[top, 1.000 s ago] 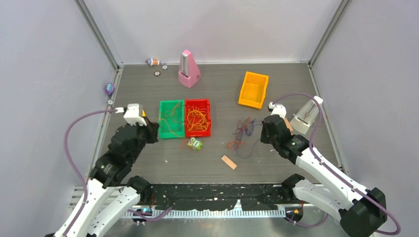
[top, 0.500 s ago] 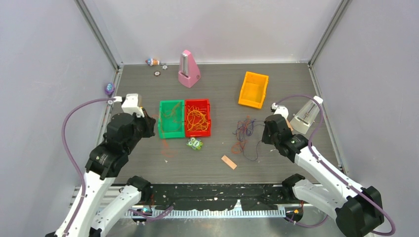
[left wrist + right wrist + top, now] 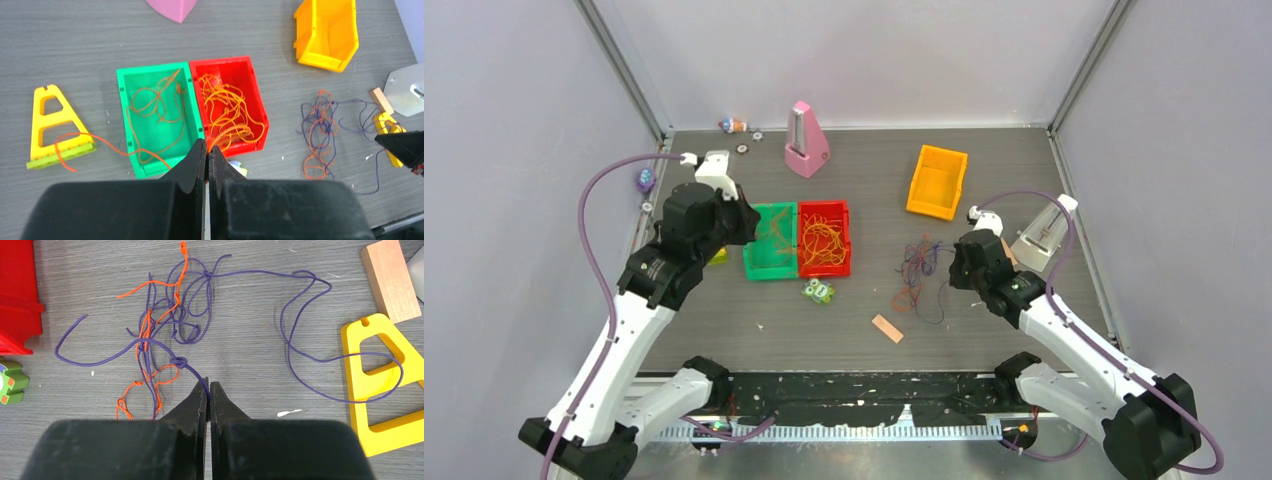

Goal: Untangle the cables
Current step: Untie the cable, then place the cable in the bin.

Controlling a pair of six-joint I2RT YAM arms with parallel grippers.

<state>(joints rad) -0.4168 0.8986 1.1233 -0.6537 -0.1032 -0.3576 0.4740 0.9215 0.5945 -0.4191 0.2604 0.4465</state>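
The cables [image 3: 919, 275] lie in a purple and orange tangle on the table right of centre; they also show in the right wrist view [image 3: 165, 325] and the left wrist view [image 3: 317, 135]. My right gripper [image 3: 207, 386] is shut on a purple strand that leads from a knot in the tangle; in the top view it [image 3: 956, 268] sits at the tangle's right edge. My left gripper [image 3: 206, 147] is shut on an orange strand, raised above the near rims of the green bin [image 3: 150, 70] and the red bin [image 3: 220, 61]. Both bins hold loose orange strands.
A yellow triangle piece [image 3: 62, 150] lies left of the green bin with an orange strand over it. Another yellow triangle [image 3: 357, 385] and a wood block [image 3: 390, 280] lie right of the tangle. An orange bin [image 3: 937, 182], pink metronome [image 3: 805, 140], green toy [image 3: 819, 291] stand nearby.
My left arm has risen and swung away from me, from beside the green bin's left wall to above it. My right gripper has barely moved; the tangle has shifted slightly.
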